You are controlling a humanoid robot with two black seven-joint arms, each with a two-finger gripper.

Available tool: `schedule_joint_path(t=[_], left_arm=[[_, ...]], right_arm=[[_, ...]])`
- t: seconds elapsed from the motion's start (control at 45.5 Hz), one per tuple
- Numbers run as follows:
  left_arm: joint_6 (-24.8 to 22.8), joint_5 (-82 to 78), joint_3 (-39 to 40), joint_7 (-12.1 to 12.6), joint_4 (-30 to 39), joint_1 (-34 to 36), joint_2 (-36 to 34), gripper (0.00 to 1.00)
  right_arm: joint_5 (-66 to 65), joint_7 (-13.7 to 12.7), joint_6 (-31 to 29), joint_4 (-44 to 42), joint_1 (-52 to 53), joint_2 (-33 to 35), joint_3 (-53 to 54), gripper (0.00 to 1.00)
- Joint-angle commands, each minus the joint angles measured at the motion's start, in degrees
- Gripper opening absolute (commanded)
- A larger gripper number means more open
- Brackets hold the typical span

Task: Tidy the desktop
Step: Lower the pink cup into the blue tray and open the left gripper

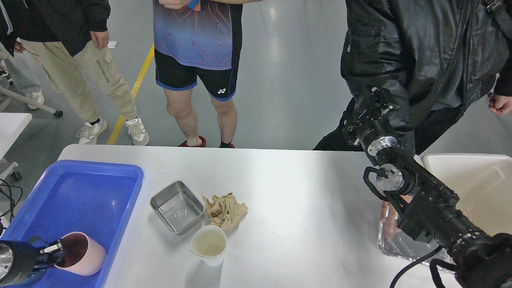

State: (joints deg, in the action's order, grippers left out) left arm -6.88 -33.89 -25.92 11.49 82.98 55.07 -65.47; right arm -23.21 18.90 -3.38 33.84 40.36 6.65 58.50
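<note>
The white desktop (312, 188) fills the lower half of the head view. On it lie a small steel tray (177, 207), a crumpled brown paper (225, 210) and an upright white cup (209, 244). My left gripper (56, 251) is at the bottom left, closed on the rim of a pink cup (86, 256) that stands upright in the blue tray (80, 192). My right gripper (378, 102) is raised beyond the table's far right edge. It is dark against a black jacket, so its fingers cannot be told apart.
A beige bin (480, 184) stands at the right edge. A shiny foil container (400, 246) lies partly under my right arm. Three people stand close behind the table's far edge, one in a black jacket (424, 60) right behind my right gripper.
</note>
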Motion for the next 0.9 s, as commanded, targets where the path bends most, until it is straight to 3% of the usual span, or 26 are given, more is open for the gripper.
schedule_joint_path(t=[0.0,0.198,0.439,0.483,0.703,0.879], left_arm=[[0.2,0.1,0.1,0.1,-0.3,-1.0,0.2,0.13],[0.4,0.1,0.1,-0.1,-0.3,-1.0,0.1,0.23],[1.1,0.0,2.4,-0.1,-0.2,-0.3,-0.3,0.69],[1.1,0.1,2.9,0.0,0.1,-0.2,-0.4,0.74],[-0.6,0.1,4.5,0.5,2.8,2.1,-4.0,0.83],[-6.6,0.0,4.9,0.5,7.9,10.0,-10.7,0.84]], right_arm=[[0.0,0.0,0.0,0.0,0.0,0.0,0.0,1.00],[0.0,0.0,0.0,-0.1,0.0,0.0,0.0,1.00],[0.0,0.0,0.0,-0.1,0.1,0.0,0.0,1.00],[0.0,0.0,0.0,-0.1,0.2,-0.1,0.0,1.00],[0.0,0.0,0.0,-0.1,0.4,-0.1,0.0,1.00],[0.0,0.0,0.0,0.0,0.5,-0.2,0.0,1.00]])
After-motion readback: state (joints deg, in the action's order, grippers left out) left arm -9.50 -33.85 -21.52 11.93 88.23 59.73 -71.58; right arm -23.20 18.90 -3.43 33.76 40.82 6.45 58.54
